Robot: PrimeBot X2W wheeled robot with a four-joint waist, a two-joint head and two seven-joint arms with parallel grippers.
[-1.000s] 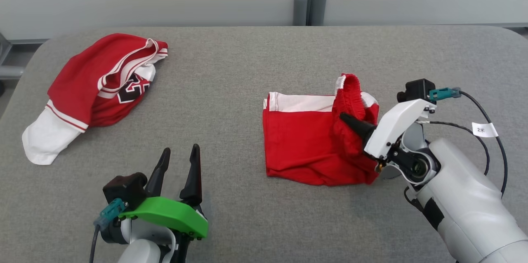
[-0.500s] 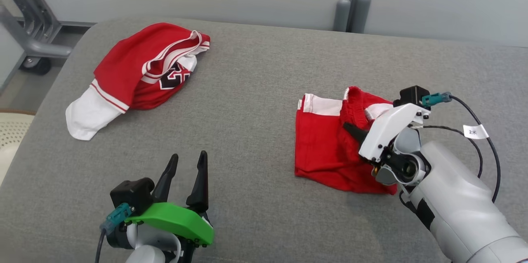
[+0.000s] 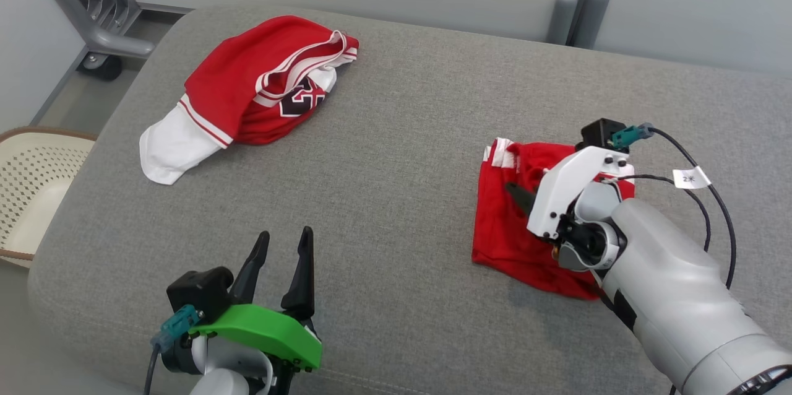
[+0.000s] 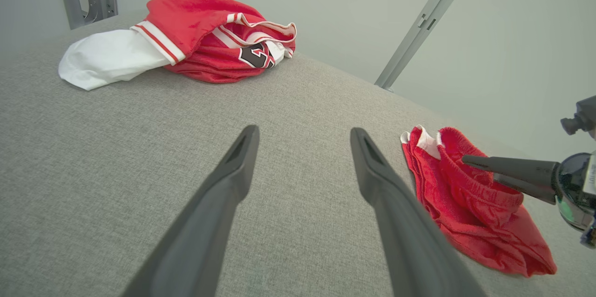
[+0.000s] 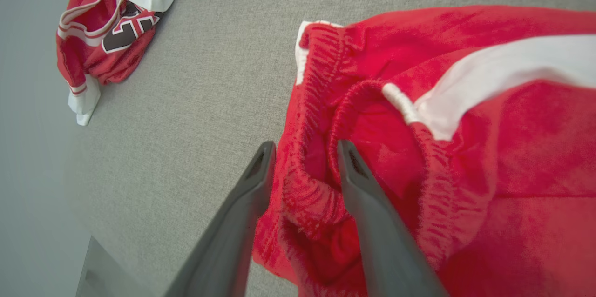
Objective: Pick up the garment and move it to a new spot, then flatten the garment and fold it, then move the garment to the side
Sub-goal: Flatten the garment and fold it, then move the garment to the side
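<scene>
The right jaws [image 5: 306,147] stand parted, one finger on each side of a raised fold of the waistband [image 5: 307,194]; the cloth bulges loosely between them and nothing looks squeezed. The left jaws [image 3: 284,234] are spread wide over bare table [image 3: 396,135], holding nothing.

The waistband belongs to a pair of red shorts [image 3: 501,228] with a white side stripe, lying as a folded bundle on the robot's right half of the table; seen from the head, the bundle's long axis runs from the near edge away, leaning a little. It lies directly under the right jaws and off to the right of the left ones, so the right arm is by far the nearer; any lift or backing off would, I judge, have to clear that waistband ridge without snagging it.

A red and white jersey [image 3: 247,85] lies crumpled at the far left, well apart; its black number is partly tucked under and I cannot read it. A white tag [image 3: 691,178] on the right arm's cable reads "2米". A pale basket [image 3: 31,184] stands beside the table's left edge.
</scene>
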